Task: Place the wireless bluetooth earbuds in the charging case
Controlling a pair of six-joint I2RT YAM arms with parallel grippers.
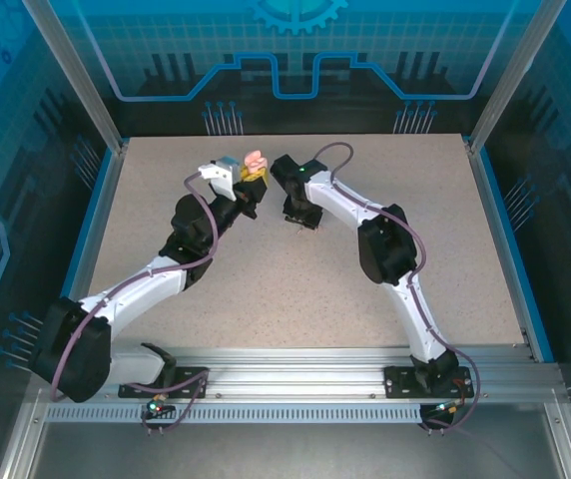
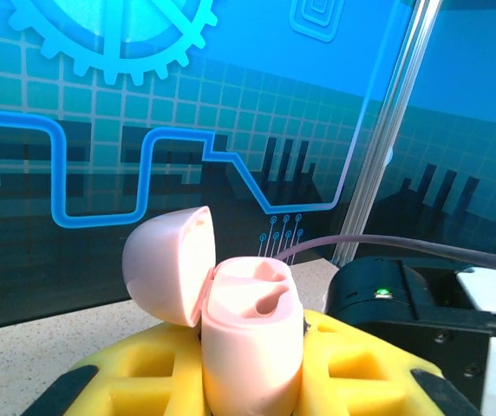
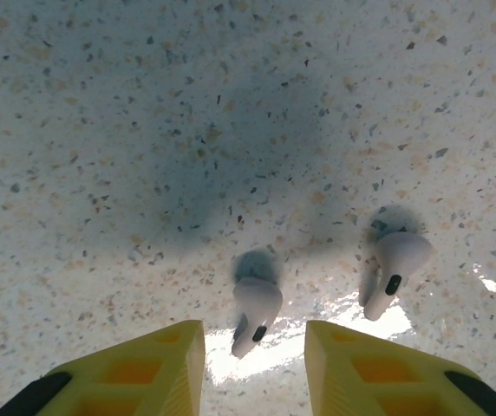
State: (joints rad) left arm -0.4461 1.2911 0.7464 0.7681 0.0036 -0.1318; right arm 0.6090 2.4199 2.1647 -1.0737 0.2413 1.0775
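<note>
Your left gripper (image 2: 252, 381) clamps the pale pink, egg-shaped plastic charging case (image 2: 252, 338) upright with its hinged lid (image 2: 168, 264) swung back, so the sockets face up for loading. Your right gripper (image 3: 255, 368) hangs over the speckled tabletop (image 3: 101, 130), jaws apart and empty. They straddle one white stemmed earbud (image 3: 257, 303), with its twin (image 3: 395, 260) lying just beside.

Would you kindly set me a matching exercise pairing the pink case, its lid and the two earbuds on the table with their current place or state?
Things:
1. pink case
2. lid
3. nearer earbud
4. farther earbud

Places or states:
A. hinged open
B. on the table, off to one side of the right gripper
C. clamped in the left gripper
D. on the table, in line with the right gripper's open jaws

Pairs: 1-C, 2-A, 3-D, 4-B.
</note>
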